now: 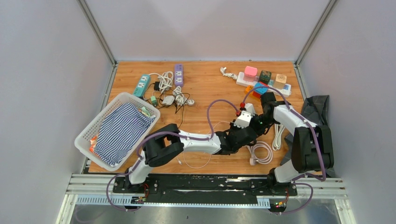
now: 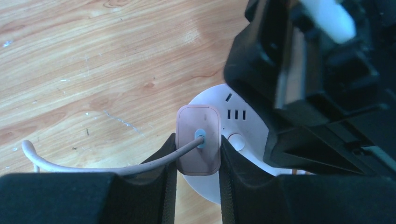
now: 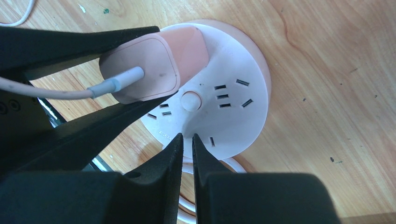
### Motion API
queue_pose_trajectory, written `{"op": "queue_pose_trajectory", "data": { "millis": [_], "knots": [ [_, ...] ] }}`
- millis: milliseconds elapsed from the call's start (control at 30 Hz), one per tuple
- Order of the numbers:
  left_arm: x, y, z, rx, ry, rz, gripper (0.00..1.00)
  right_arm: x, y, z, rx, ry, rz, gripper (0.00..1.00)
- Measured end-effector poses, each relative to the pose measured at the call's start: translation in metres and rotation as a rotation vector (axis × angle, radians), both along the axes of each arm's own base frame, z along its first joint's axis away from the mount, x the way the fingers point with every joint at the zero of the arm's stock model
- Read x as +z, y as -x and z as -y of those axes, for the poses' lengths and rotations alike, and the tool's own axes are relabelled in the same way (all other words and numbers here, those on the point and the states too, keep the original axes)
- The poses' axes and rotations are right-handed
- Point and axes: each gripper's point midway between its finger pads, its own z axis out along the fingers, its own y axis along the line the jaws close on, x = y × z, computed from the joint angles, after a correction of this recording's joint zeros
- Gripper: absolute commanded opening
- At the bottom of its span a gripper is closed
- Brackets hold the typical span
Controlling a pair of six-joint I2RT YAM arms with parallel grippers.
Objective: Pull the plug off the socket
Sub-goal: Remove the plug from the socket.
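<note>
Clamps left gripper [image 2: 197,144] snug on the plug [image 3: 154,65], rests right gripper [image 3: 187,140], pinched nearly closed and empty, on socket [image 3: 233,121]

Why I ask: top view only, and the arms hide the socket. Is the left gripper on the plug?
Observer: Yes. The left gripper is shut on the pink plug, one finger on each side.
Operator: Plug out yet?
Observer: No. It sits against the round white socket; no prongs show.
Operator: And the right gripper?
Observer: The right gripper is shut, holding nothing, its tips over the socket's edge.
</note>
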Motion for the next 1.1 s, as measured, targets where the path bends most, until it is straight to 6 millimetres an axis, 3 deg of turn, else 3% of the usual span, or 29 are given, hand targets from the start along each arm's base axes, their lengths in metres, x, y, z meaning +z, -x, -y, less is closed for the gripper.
{"op": "queue_pose_trajectory", "data": {
  "millis": [267,500,767,1100],
  "knots": [
    [0.0012,-0.0009,-0.0002,-0.055,0.08,-0.053,0.0,-0.0001,-0.0001,0.0004,0.0,0.003,0.0,0.15],
    [0.0013,0.001,0.0012,-0.006,-0.046,-0.001,0.0,-0.0004,0.0001,0.001,-0.001,0.006,-0.001,0.15],
    [0.001,0.0011,0.0008,-0.069,0.047,-0.047,0.0,-0.0003,0.0001,0.0011,-0.001,0.007,-0.001,0.15],
    [0.0004,0.0043,0.0007,-0.036,-0.041,-0.004,0.0,-0.0003,0.0005,0.0012,-0.001,0.008,-0.003,0.15]
  ]
}}
